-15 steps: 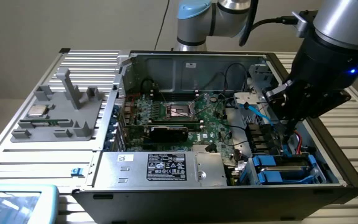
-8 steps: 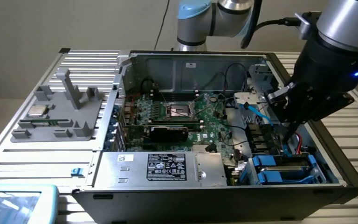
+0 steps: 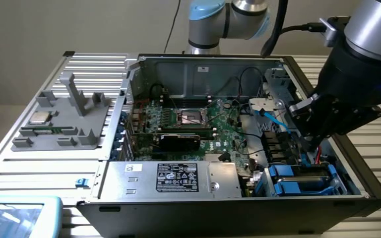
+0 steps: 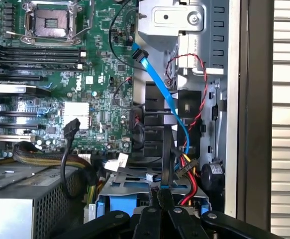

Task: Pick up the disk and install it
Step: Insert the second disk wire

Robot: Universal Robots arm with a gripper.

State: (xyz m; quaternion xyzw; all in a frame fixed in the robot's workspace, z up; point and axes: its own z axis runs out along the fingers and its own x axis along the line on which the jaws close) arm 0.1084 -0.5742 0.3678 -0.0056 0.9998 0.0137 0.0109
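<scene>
The large black open computer case (image 3: 243, 208) lies on the slatted metal table (image 3: 18, 168), with the green motherboard (image 3: 197, 124) inside. The black robot gripper (image 3: 313, 141) hangs inside the case above the drive bay; its fingers (image 4: 149, 221) are close together and hold nothing. The silver-grey disk in its bright blue plastic frame (image 3: 301, 179) sits in the bay at the case's corner, below the gripper.

I'm looking at a robotics lab bench: an opened computer case (image 3: 243, 124) lies on a slatted aluminium desk (image 3: 38, 163), beside a grey parts fixture (image 3: 61, 124), against a plain wall.
</scene>
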